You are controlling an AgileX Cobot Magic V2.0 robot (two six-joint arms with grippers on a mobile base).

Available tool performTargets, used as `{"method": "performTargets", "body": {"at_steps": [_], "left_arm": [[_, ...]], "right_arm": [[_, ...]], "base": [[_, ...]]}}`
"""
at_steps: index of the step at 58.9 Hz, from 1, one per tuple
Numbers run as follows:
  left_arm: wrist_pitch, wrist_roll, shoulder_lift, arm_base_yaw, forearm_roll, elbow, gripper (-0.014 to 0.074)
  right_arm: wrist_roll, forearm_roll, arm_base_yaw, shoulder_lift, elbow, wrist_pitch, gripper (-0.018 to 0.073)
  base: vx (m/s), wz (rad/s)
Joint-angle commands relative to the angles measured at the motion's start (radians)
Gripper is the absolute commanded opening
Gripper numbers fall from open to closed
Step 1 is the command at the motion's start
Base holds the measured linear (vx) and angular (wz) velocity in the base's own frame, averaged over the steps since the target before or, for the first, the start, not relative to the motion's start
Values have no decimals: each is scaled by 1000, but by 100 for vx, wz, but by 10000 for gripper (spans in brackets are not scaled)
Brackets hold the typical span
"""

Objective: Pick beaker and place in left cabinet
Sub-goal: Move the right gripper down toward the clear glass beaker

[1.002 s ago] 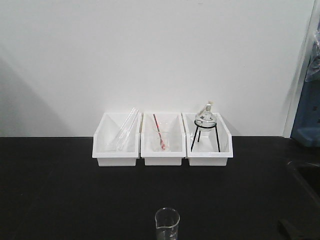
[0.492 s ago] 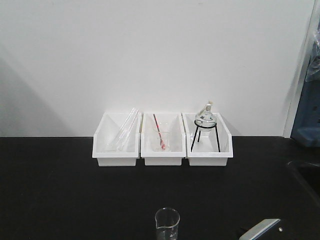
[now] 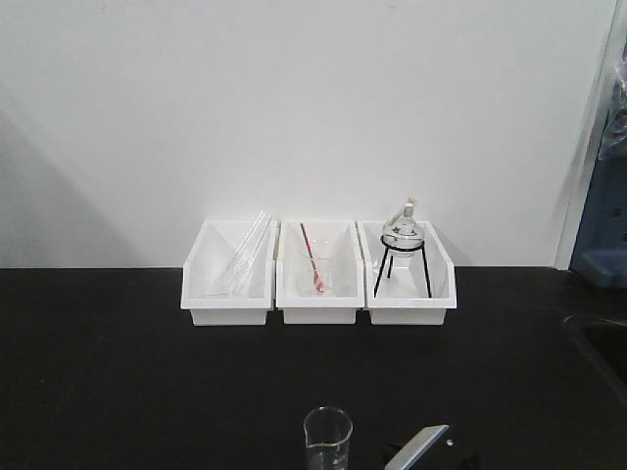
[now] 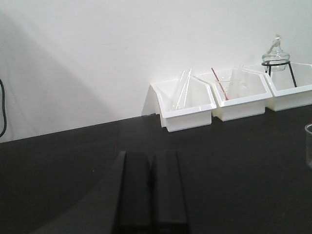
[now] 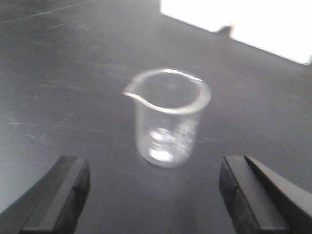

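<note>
The beaker (image 3: 327, 438), small, clear and spouted, stands upright on the black bench near its front edge. It also shows at the right edge of the left wrist view (image 4: 309, 145). My right gripper (image 5: 153, 195) is open, with the beaker (image 5: 168, 117) just ahead of its wide-spread jaws and not touched. One grey finger (image 3: 416, 448) of it shows right of the beaker in the front view. My left gripper (image 4: 152, 195) is shut with nothing in it, well above the bench, far left of the beaker. The left cabinet is the left white bin against the wall.
Three white bins stand in a row against the wall: one with glass tubes (image 3: 228, 284), one with a beaker and red rod (image 3: 315, 284), one with a flask on a black tripod (image 3: 404, 284). A blue object (image 3: 600, 245) stands at far right.
In the front view my right gripper has come in from the lower right corner and moved left, close beside the beaker. The beaker has not moved.
</note>
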Motion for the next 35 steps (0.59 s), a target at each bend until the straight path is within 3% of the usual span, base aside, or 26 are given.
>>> {"method": "performTargets", "body": {"at_steps": [1,35], "left_arm": [[-75,-3,-19,-1,-3,16,1],[-75,-3,-19,-1,-3,16,1]], "right_arm": [[9,0,5,11,-62,-72,606],[51,-15,5,220,-339,-52,594]], "base": [[0,0],[0,0]]}}
